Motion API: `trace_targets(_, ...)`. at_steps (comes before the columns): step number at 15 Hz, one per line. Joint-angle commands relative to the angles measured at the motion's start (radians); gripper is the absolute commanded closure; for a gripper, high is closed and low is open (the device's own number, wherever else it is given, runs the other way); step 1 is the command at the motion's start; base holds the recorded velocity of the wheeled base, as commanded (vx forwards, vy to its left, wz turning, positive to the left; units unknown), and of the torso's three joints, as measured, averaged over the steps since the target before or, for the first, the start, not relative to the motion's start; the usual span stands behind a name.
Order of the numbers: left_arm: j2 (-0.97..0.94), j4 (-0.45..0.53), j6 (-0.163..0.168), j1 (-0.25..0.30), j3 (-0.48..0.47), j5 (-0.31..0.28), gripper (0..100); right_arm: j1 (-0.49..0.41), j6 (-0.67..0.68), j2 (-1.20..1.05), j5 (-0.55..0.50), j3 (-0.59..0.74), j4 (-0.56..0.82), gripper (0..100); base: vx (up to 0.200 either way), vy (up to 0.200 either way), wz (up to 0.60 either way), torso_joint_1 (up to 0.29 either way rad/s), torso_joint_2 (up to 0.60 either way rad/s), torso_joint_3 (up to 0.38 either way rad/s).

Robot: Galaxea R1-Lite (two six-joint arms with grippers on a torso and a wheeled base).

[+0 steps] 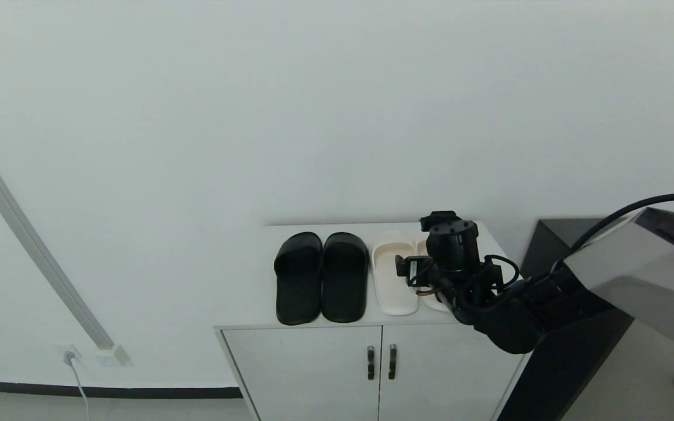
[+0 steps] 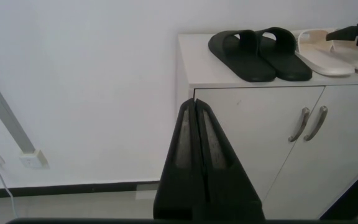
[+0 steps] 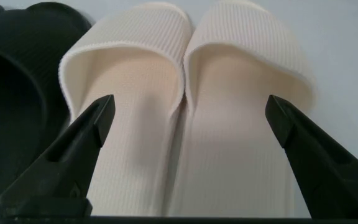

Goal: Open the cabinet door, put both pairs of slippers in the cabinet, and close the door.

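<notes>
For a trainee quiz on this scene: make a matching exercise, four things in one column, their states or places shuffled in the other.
1 black slippers
2 cabinet doors
3 left tool
4 right tool

A open, over the white slippers
B both closed, handles side by side
C on the cabinet top, left of the white pair
D fingers pressed together

Pairs: 1-C, 2-B, 3-D, 4-A

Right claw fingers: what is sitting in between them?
In the right wrist view, the pair of white slippers lies side by side between the open right claw's fingers.
</notes>
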Motion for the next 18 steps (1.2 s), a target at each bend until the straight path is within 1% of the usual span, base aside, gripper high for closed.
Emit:
trace_targets(1, 0.001, 0.000, -0.001, 0.000, 0.000, 0.000, 100, -0.002, -0.002, 0.059, 0.001, -0.048, 0.001, 0, 0.000, 0.000, 0.00, 0.000, 0.00, 0.000)
trace_targets(7, 0.001, 0.000, -0.001, 0.000, 0.000, 0.000, 100, -0.042, -0.012, 0.174, 0.007, -0.212, 0.018, 0, 0.000, 0.000, 0.00, 0.000, 0.00, 0.000)
trace_targets(10, 0.001, 0.000, -0.001, 0.000, 0.000, 0.000, 100, -0.048, -0.012, 0.193, 0.007, -0.250, 0.033, 0, 0.000, 0.000, 0.00, 0.000, 0.00, 0.000)
trace_targets(11, 0.001, 0.000, -0.001, 0.000, 0.000, 0.000, 100, -0.048, -0.012, 0.191, 0.007, -0.252, 0.033, 100, 0.000, 0.000, 0.00, 0.000, 0.00, 0.000)
trace_targets(18, 0.001, 0.000, -0.003, 0.000, 0.000, 0.000, 100, -0.047, -0.014, 0.168, 0.002, -0.232, 0.031, 100, 0.000, 0.000, 0.00, 0.000, 0.00, 0.000)
